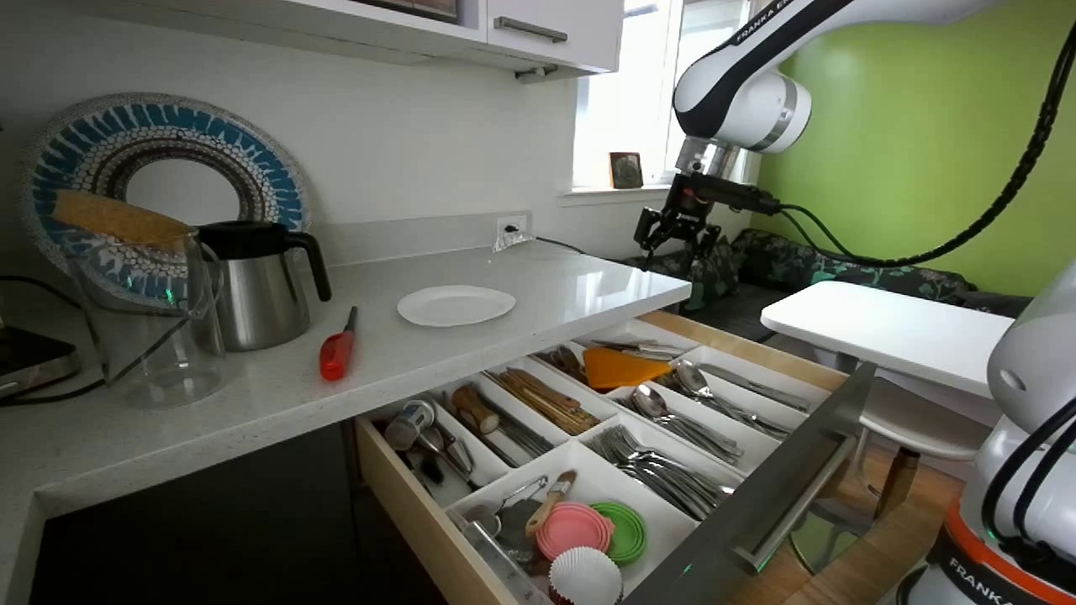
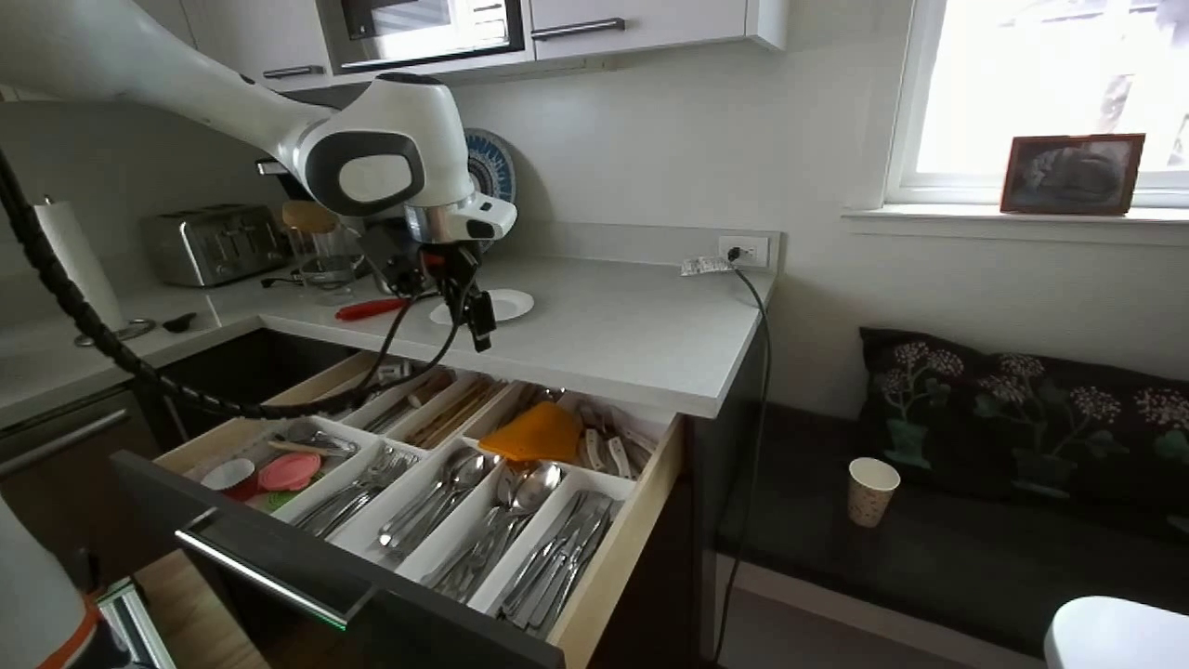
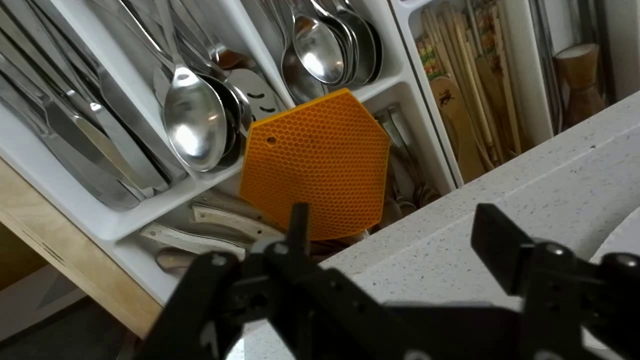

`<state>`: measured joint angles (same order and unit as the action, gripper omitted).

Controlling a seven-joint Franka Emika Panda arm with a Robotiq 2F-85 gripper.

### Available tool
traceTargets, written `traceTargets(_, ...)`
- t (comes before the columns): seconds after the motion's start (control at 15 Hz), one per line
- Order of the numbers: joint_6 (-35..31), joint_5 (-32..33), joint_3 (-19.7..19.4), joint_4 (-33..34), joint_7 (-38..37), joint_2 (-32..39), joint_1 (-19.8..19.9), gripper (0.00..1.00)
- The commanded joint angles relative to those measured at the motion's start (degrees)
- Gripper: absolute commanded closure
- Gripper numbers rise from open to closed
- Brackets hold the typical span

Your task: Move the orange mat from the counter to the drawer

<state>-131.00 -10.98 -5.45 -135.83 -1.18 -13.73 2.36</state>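
The orange mat (image 3: 320,165), a thin hexagonal honeycomb sheet with a small hole near one corner, lies inside the pulled-out drawer (image 3: 70,255). It rests over dividers and cutlery, partly on knife handles and beside spoons. Both exterior views show the mat (image 1: 622,368) (image 2: 543,432) there, flat but tilted. My gripper (image 3: 390,215) is open, its fingers wide apart with nothing between them. In the wrist view one finger overlaps the mat's lower edge, while the counter (image 3: 425,260) shows through the gap. In an exterior view the gripper (image 1: 667,260) hangs above the counter's end, apart from the mat.
On the counter stand a white plate (image 1: 456,305), a red-handled tool (image 1: 338,344), a steel jug (image 1: 261,290) and a glass jar (image 1: 172,353). White cabinets (image 1: 555,46) hang above. A white table (image 1: 891,328) is beyond the drawer; a paper cup (image 2: 871,492) sits on the bench.
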Motion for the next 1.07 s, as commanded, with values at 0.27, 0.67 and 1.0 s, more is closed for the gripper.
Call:
traceTargets(0.27,1.0,-4.1,-1.6,-2.4,1.0,0.2,0.8,0.0)
traceTargets(0.67,0.5,-8.9,-7.7,-11.1,4.5,3.1,5.3,0.0)
traceTargets(1.0,-0.4,-13.5,-9.2,-12.6,10.3,4.8,6.5,0.0)
